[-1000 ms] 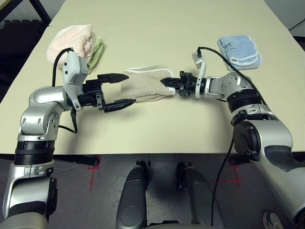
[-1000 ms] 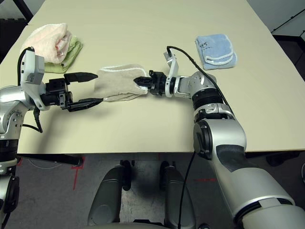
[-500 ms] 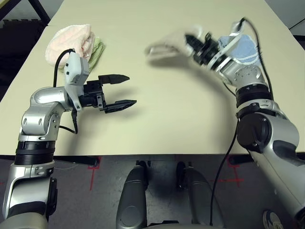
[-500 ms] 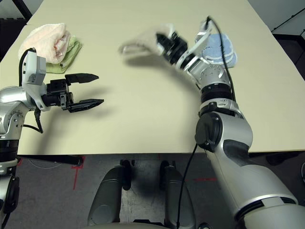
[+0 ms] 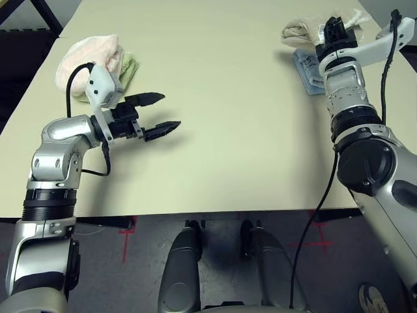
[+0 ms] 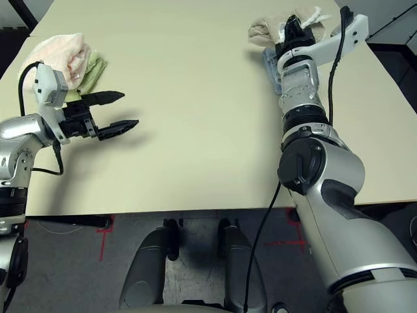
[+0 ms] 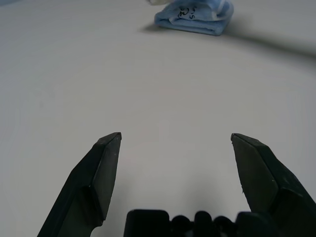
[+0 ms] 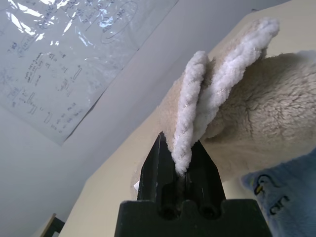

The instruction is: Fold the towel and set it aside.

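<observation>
The beige towel [image 5: 296, 29], folded into a bundle with white edging, hangs at the table's far right, over the light-blue folded towel [image 5: 306, 63]. My right gripper [image 5: 334, 30] is shut on it. In the right wrist view the two black fingers [image 8: 149, 170] pinch the towel's white stitched edge [image 8: 190, 106], with the blue towel [image 8: 281, 192] just beneath. My left gripper [image 5: 171, 109] is open and holds nothing, hovering over bare table at the left. The left wrist view shows its fingers [image 7: 106, 163] spread wide.
A pink folded towel [image 5: 91, 53] lies on a green cloth [image 5: 132, 67] at the far left, just behind my left arm. The blue towel [image 7: 195, 15] also appears across the table in the left wrist view. The table's right edge [image 5: 407, 85] is close to my right arm.
My right arm swung the towel from mid-table up and away to the far right, over the blue towel. The left gripper stayed open, shifting slightly; the camera also moved a little.
</observation>
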Action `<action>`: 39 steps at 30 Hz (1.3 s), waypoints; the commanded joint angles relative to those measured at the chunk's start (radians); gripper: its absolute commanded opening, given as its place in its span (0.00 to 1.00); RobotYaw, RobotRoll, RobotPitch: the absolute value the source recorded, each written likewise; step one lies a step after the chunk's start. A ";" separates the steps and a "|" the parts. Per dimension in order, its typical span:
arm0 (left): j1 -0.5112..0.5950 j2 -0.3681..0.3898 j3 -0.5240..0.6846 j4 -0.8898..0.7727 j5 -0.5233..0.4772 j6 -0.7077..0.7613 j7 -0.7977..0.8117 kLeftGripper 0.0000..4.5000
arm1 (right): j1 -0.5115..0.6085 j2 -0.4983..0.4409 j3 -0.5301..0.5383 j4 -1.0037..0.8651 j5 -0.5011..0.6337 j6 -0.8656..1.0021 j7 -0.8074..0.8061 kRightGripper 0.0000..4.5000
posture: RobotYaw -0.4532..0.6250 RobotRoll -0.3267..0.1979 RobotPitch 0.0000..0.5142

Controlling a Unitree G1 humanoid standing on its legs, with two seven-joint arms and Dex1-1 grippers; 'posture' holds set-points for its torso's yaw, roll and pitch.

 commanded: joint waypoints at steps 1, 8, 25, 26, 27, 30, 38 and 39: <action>0.019 -0.012 0.030 -0.044 -0.070 -0.008 -0.048 1.00 | -0.027 -0.021 0.006 0.023 -0.018 -0.017 -0.011 0.00 | 0.44 0.62 0.50; 0.026 -0.013 0.025 -0.115 -0.111 0.017 -0.064 1.00 | -0.034 -0.056 0.015 0.035 -0.043 -0.017 0.010 0.00 | 0.46 0.62 0.53; 0.129 -0.006 0.059 -0.287 -0.144 0.104 0.048 1.00 | -0.036 -0.061 0.030 0.053 -0.115 -0.023 0.049 0.00 | 0.49 0.62 0.63; 0.127 -0.008 0.056 -0.284 -0.138 0.104 0.058 1.00 | -0.033 -0.060 0.031 0.051 -0.114 -0.022 0.058 0.00 | 0.49 0.62 0.63; 0.124 -0.010 0.053 -0.282 -0.134 0.102 0.066 1.00 | -0.032 -0.061 0.031 0.049 -0.114 -0.021 0.067 0.00 | 0.48 0.62 0.64; 0.110 -0.018 0.050 -0.283 -0.140 0.112 0.090 1.00 | -0.034 -0.069 0.028 0.044 -0.108 -0.018 0.087 0.00 | 0.46 0.62 0.68; 0.028 -0.027 0.040 -0.239 -0.141 0.112 0.103 1.00 | -0.083 -0.102 0.006 0.036 -0.085 -0.013 0.125 0.00 | 0.43 0.62 0.76; 0.014 -0.027 0.038 -0.229 -0.138 0.110 0.103 1.00 | -0.092 -0.108 0.003 0.036 -0.082 -0.014 0.129 0.00 | 0.43 0.62 0.76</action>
